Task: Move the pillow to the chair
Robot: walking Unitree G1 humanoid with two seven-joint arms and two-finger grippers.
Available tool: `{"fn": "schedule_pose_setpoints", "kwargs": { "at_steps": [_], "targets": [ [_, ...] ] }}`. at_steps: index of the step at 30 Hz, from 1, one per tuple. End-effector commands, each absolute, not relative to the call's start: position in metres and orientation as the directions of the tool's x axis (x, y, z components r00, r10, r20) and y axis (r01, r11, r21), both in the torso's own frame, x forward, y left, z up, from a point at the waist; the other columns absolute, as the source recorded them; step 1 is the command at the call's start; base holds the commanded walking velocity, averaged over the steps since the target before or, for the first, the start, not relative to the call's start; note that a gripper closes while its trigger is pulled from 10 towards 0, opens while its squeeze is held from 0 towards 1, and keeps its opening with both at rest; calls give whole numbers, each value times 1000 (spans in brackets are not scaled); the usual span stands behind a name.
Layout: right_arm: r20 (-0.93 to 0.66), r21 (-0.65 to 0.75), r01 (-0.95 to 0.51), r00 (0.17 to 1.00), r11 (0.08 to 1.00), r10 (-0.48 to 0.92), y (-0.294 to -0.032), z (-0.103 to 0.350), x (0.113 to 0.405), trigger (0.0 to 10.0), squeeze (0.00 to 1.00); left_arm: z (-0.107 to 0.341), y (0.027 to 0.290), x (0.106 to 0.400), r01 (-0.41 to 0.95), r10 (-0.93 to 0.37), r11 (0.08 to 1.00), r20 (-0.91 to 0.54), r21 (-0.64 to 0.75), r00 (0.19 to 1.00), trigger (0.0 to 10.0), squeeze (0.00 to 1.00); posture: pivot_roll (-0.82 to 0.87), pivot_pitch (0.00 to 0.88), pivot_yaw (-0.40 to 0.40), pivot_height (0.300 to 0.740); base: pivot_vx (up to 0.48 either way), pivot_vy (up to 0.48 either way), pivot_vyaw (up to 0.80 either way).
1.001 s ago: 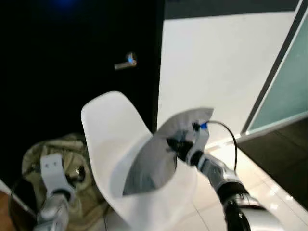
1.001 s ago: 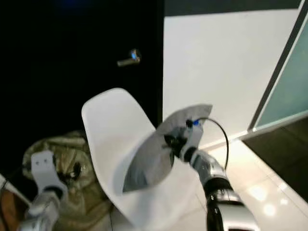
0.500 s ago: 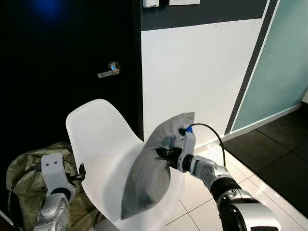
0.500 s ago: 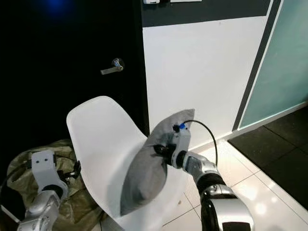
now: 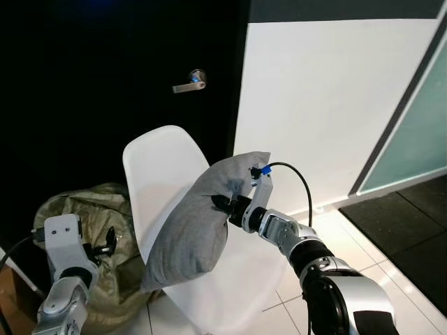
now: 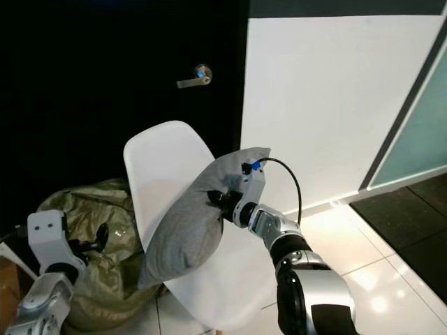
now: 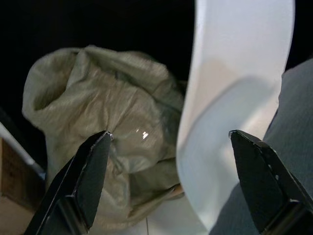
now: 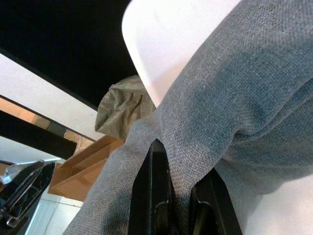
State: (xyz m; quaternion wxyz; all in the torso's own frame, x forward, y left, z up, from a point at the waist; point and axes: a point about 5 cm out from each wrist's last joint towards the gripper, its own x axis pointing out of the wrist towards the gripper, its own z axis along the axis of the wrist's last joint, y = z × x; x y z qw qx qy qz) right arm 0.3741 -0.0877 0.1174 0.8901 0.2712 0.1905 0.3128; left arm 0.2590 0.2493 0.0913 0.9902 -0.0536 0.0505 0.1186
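Note:
A grey fabric pillow (image 5: 192,223) hangs upright over the seat of a white shell chair (image 5: 157,167), held clear of its backrest. My right gripper (image 5: 222,204) is shut on a pinched fold near the pillow's upper edge; the right wrist view has the fold of the pillow (image 8: 230,93) squeezed between the black fingers (image 8: 156,196). My left gripper (image 7: 171,181) stands open low beside the chair's left side, with nothing between its fingers (image 7: 93,166), facing the chair edge (image 7: 215,147).
A crumpled olive-green sack (image 5: 84,216) lies on the floor left of the chair. Behind stands a black door with a metal handle (image 5: 188,84), then a white wall (image 5: 328,91) and a teal glass panel (image 5: 419,146). A cardboard box (image 8: 85,166) sits nearby. Glossy white tiles (image 5: 349,237) run to the right.
The camera has shifted, so the whole scene sits differently. My right gripper has carried the pillow leftward, closer to the chair's backrest. The left arm stays low.

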Motion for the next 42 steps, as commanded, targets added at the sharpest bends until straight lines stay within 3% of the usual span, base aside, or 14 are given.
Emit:
{"fn": "schedule_pose_setpoints", "kwargs": {
  "at_steps": [1,16,19,28,38,42],
  "targets": [
    [-98,591,-478,757,649,646,-87,133,381,10000,0,93,250,259,-236,225,968,-117,-84,967,10000,0,3,87,-56,635,0,0,0],
    [-174,536,-380,824,754,539,-101,126,384,10000,0,107,253,255,-227,223,973,-102,-30,969,10000,0,16,135,-53,595,0,0,0],
    [-269,460,-288,856,840,441,-113,115,383,10000,0,108,254,252,-237,232,971,-106,-32,967,10000,0,17,142,-55,575,0,0,0],
    [-434,337,-204,833,919,344,-122,92,374,10000,0,113,255,253,-244,240,969,-100,-38,966,10000,0,18,150,-57,545,0,0,0],
    [-461,419,-157,812,894,358,-115,86,371,10000,0,116,251,251,-249,243,967,-94,-47,965,10000,0,36,151,-75,520,0,0,0],
    [-349,528,-207,831,823,433,-93,107,379,10000,0,118,250,250,-261,256,963,-85,-59,963,10000,0,42,147,-84,510,0,0,0]
  ]
}}
